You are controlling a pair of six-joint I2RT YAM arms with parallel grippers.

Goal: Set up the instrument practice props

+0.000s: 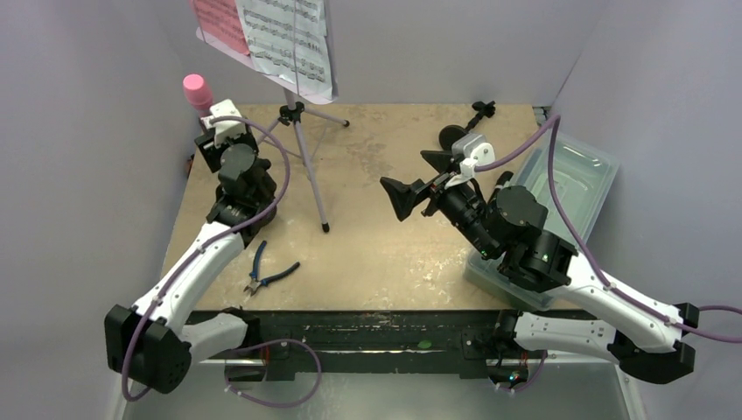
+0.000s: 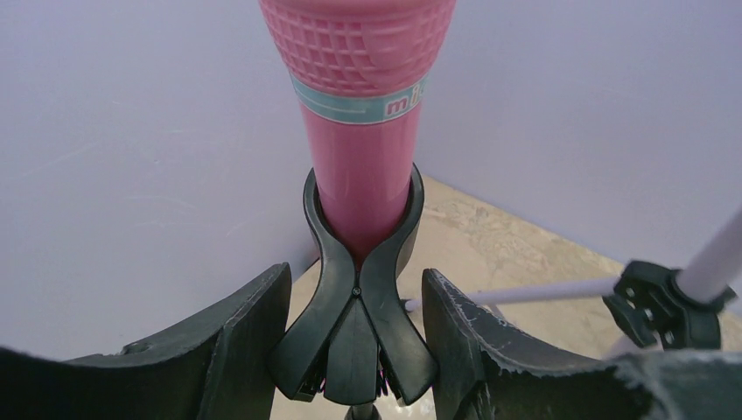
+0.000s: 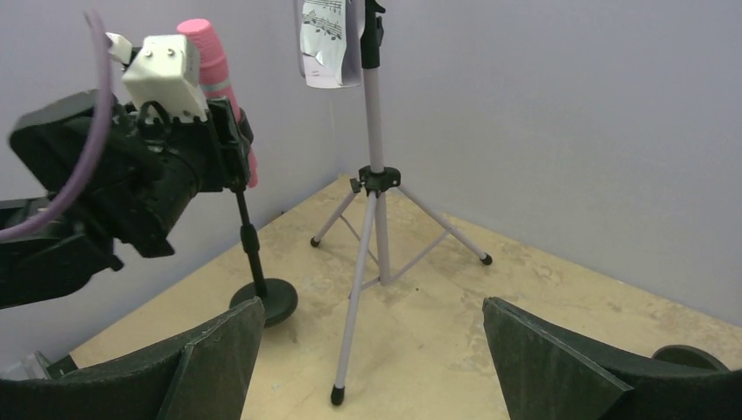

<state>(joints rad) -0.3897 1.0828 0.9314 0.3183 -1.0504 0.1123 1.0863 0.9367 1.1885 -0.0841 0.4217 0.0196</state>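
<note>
Between the left gripper's (image 2: pixel 354 280) closed fingers is the black clip holding the pink microphone (image 2: pixel 359 114) upright atop its pole (image 3: pixel 249 236); opening them before pulling straight back is looking safest. The right gripper (image 3: pixel 372 306) is hanging wide, empty.

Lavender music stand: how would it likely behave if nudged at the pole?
Probably tips easily: the music stand is tall on slim tripod legs, with sheet-music pages carried at the top. Its thin tubing suggests it is light, so it may also skid on its small feet.
</note>
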